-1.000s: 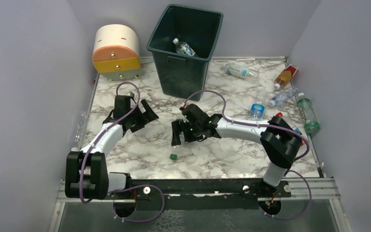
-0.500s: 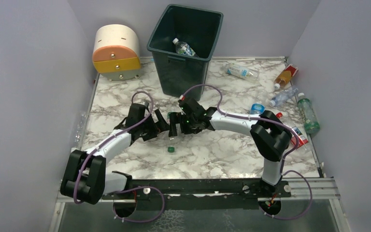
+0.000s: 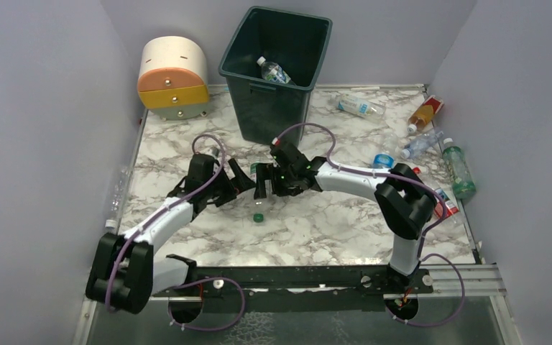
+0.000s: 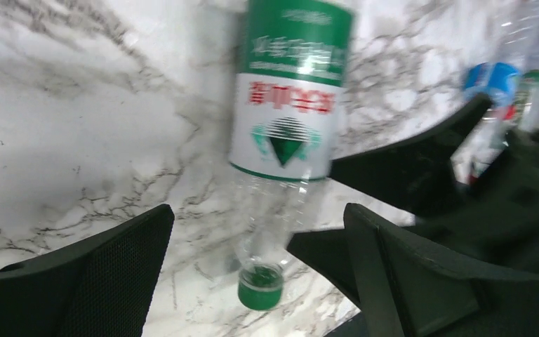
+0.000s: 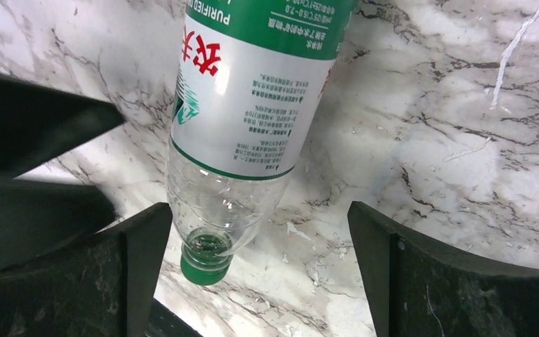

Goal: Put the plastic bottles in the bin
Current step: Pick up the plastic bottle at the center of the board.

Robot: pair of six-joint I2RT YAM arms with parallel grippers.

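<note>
A clear plastic bottle (image 3: 258,194) with a green-and-white label and a green cap lies at the table's middle, cap toward the near edge. It fills the left wrist view (image 4: 291,98) and the right wrist view (image 5: 253,105). My left gripper (image 3: 243,180) is open, and in its wrist view (image 4: 256,274) the bottle's neck sits between the fingers. My right gripper (image 3: 262,184) is open on the other side, its fingers (image 5: 407,274) wide around the neck and cap (image 5: 205,263). The dark green bin (image 3: 273,108) stands behind them with one bottle (image 3: 273,70) inside.
Several more bottles lie at the right: a white-labelled one (image 3: 359,106), an orange one (image 3: 422,115), a clear one (image 3: 420,144), a green one (image 3: 458,169), a blue-labelled one (image 3: 383,159). The cream, orange and yellow drawer unit (image 3: 174,77) stands back left.
My left gripper has swung right to the bottle. My right gripper has moved back slightly. The bottle's green cap has shifted away from the near edge.
</note>
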